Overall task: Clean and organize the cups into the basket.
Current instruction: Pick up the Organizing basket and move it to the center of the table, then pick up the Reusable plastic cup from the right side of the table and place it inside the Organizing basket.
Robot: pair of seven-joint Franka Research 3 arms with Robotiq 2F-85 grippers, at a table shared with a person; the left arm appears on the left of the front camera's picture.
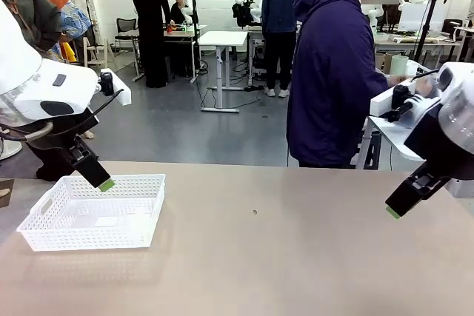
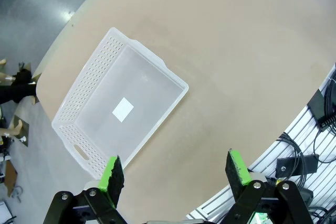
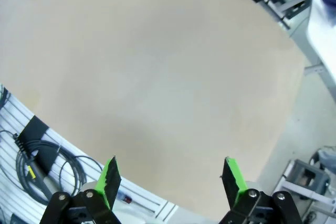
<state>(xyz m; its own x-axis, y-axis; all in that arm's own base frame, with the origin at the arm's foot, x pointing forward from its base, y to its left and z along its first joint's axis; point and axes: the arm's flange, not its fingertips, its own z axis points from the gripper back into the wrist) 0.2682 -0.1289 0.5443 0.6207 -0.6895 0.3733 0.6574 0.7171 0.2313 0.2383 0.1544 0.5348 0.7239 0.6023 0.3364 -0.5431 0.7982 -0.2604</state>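
The white lattice basket (image 1: 96,236) sits on the left part of the table with nothing in it but a white label on its floor. From the left wrist it appears as the basket (image 2: 88,80) lying slantwise below the camera. My left gripper (image 1: 104,181) hovers over the basket's far rim, and its jaws (image 2: 174,170) stand open and hold nothing. Above the table's right edge my right gripper (image 1: 393,211) hangs open over bare tabletop (image 3: 171,174). A pale mint tumbler-like thing (image 1: 398,64) stands on a far table behind the person. The tan-brown cups are out of view.
A person in a dark blue jacket (image 1: 333,72) stands at the far side, turned toward a white side table (image 1: 392,135) at the right. The tan tabletop (image 1: 281,257) spreads wide between the grippers. Cables (image 3: 37,156) hang below the table's near edge.
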